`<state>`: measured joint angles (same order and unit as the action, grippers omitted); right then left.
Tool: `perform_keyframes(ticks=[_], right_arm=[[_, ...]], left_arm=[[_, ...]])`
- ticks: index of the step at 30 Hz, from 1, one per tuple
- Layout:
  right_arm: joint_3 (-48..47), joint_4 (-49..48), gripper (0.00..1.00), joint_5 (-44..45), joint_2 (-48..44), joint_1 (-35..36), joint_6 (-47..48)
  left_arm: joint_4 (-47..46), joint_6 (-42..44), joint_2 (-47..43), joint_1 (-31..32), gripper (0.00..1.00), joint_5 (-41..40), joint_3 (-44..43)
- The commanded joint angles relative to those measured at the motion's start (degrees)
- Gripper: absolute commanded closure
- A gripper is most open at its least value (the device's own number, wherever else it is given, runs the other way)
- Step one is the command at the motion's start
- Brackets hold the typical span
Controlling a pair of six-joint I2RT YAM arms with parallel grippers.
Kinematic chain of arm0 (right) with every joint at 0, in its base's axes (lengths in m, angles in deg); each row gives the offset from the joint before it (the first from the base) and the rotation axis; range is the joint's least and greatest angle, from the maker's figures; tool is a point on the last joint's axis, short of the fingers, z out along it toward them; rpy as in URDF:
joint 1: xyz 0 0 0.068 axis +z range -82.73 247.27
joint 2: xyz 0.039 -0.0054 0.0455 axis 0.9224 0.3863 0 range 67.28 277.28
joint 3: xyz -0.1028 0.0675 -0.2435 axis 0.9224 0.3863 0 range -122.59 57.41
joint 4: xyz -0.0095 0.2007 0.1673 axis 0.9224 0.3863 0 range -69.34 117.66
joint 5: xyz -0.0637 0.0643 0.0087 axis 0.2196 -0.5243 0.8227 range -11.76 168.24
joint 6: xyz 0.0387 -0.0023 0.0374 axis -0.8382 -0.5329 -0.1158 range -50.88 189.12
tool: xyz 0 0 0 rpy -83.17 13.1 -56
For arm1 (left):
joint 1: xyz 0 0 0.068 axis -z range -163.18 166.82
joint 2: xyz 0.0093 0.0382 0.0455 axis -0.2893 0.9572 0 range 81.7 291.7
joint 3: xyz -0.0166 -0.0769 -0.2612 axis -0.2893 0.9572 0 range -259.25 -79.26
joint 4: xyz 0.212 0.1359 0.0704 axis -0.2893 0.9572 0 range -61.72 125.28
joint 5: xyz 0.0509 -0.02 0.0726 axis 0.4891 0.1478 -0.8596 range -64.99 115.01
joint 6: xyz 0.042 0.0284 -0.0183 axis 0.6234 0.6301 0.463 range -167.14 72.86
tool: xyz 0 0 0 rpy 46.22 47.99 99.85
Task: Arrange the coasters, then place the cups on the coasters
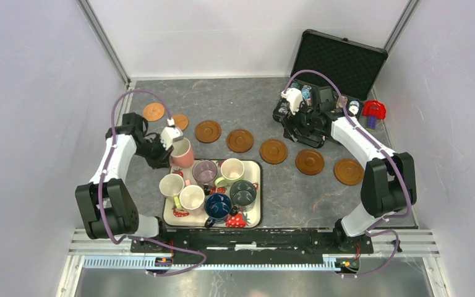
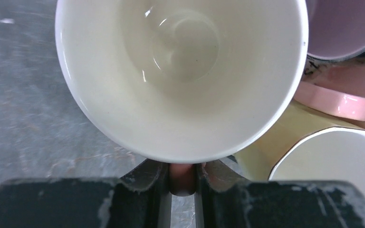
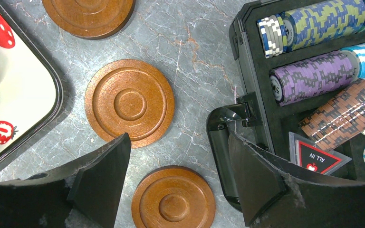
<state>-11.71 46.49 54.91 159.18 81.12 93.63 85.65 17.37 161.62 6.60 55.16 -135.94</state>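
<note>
A grey marbled tabletop fills the floor of a booth with plain pale walls on three sides. At the far right stands an open black case, its lid raised, with rows of multicoloured poker chips packed on edge in its compartments. Near the front centre lies a white strawberry-print tray holding six cups: a mauve one and a cream one at the back, a cream-white one and a dark grey-green one at the sides, and a pale one and a dark blue one in front. Seven coasters run in a curved row beyond the tray, two lighter ones at the far left and five dark ones trailing towards the right. The left gripper is pinched tight on a pink part just below the rim of the pink cup, which sits at the tray's far left corner; whether it is lifted cannot be told. The right gripper hangs over the table beside the case, fingers spread wide and holding nothing, with a dark coaster below.
</note>
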Motion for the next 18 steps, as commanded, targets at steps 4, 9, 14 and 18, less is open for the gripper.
perform_keyframes(ticks=[4, 9, 14, 18], right_arm=[[-0.82, -0.68, 0.17, -0.03, -1.28, 0.22, 0.10], [-1.37, -0.99, 0.12, 0.35, -1.05, 0.18, 0.01], [-1.37, -1.12, 0.02, 1.19, -1.29, 0.21, 0.01], [-1.06, -1.21, 0.02, 1.54, -1.38, 0.19, 0.01]], left_arm=[[1.38, -10.60, 4.68, -1.73, 0.98, 1.77, -20.73], [1.18, -23.19, 17.44, -2.77, 0.98, -5.77, -37.47], [-6.23, -32.78, 26.02, -3.30, 0.98, -17.15, -48.44], [-5.30, -33.07, 34.35, -4.24, 0.97, -20.25, -57.34]])
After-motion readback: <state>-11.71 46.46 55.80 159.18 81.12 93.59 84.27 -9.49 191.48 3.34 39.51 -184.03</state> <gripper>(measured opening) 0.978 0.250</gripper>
